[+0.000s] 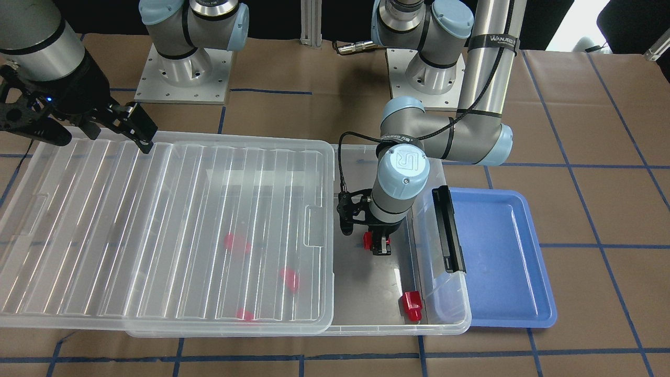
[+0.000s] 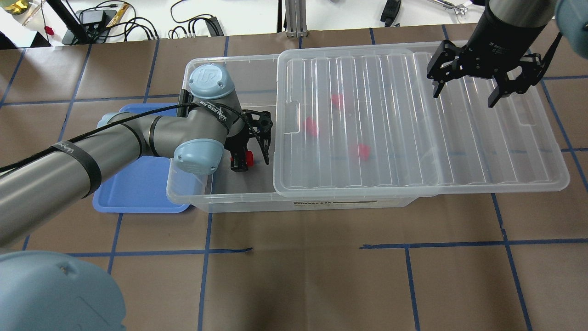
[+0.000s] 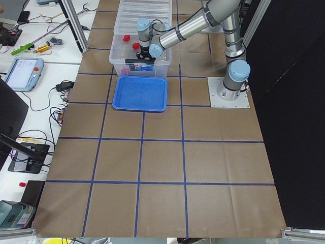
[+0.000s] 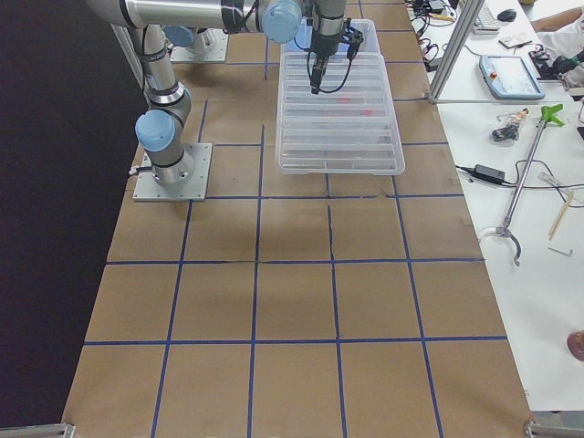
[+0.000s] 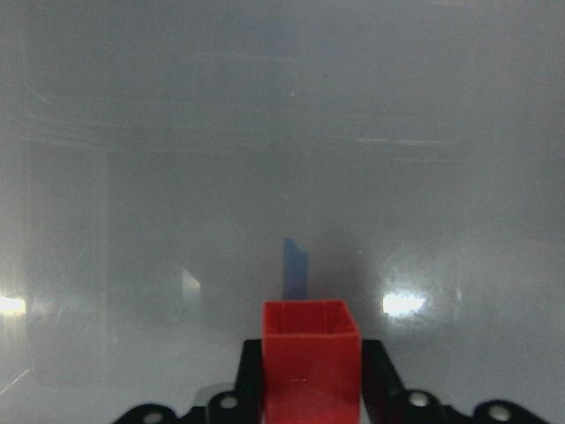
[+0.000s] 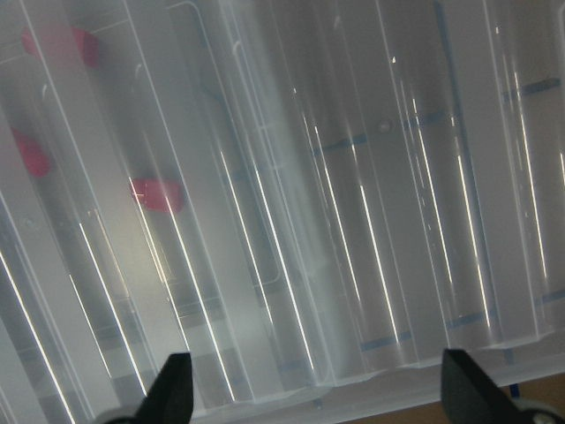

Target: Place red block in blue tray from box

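My left gripper (image 1: 378, 246) is closing on a red block (image 1: 370, 240) inside the uncovered end of the clear box (image 1: 450, 317). In the left wrist view the block (image 5: 311, 364) sits between the fingers over the box floor. Another red block (image 1: 412, 305) lies in the box's near corner. Three more show blurred under the ribbed lid (image 1: 157, 225), one of them near the middle (image 1: 236, 243). The blue tray (image 1: 497, 251) lies empty beside the box's latch end. My right gripper (image 2: 464, 97) is open and empty above the lid's far end.
The lid (image 2: 413, 128) is slid sideways and overhangs the box end on my right. A black latch bar (image 1: 448, 230) stands on the box wall between my left gripper and the tray. Both arm bases (image 1: 183, 73) stand behind the box.
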`<state>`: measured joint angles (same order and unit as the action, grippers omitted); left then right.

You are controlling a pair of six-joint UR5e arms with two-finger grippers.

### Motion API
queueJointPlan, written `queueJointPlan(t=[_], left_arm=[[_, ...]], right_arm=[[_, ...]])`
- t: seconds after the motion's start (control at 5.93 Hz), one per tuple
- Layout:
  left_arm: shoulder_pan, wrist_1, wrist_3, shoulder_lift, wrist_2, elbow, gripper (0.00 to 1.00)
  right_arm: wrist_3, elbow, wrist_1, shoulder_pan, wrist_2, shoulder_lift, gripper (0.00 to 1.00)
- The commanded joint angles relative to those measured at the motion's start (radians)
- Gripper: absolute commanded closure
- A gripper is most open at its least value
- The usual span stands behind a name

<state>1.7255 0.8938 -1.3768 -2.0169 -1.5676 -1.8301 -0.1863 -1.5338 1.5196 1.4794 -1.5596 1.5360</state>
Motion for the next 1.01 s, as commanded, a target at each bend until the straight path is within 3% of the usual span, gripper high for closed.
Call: queueJointPlan(t=[0.0, 0.17, 0.67, 0.84], left_arm=[[-0.009, 0.014, 0.002, 0.027, -0.006, 0.024, 0.97], [-0.036, 0.043, 0.002, 0.081, -0.005, 0.052, 0.97], [-0.128, 0.464, -0.019, 0.207, -0.015, 0.292, 0.97], [-0.194, 0.511, -0.034, 0.225, -0.017, 0.314, 0.97]], right_arm=[[-0.037, -0.003, 0.001, 0.048, -0.002, 0.007, 0.00], [-0.038, 0.000, 0.004, 0.067, 0.004, 0.007, 0.00], [-0.026, 0.001, 0.005, 0.068, -0.003, 0.004, 0.00], [-0.021, 0.001, 0.004, 0.067, -0.005, 0.000, 0.00]])
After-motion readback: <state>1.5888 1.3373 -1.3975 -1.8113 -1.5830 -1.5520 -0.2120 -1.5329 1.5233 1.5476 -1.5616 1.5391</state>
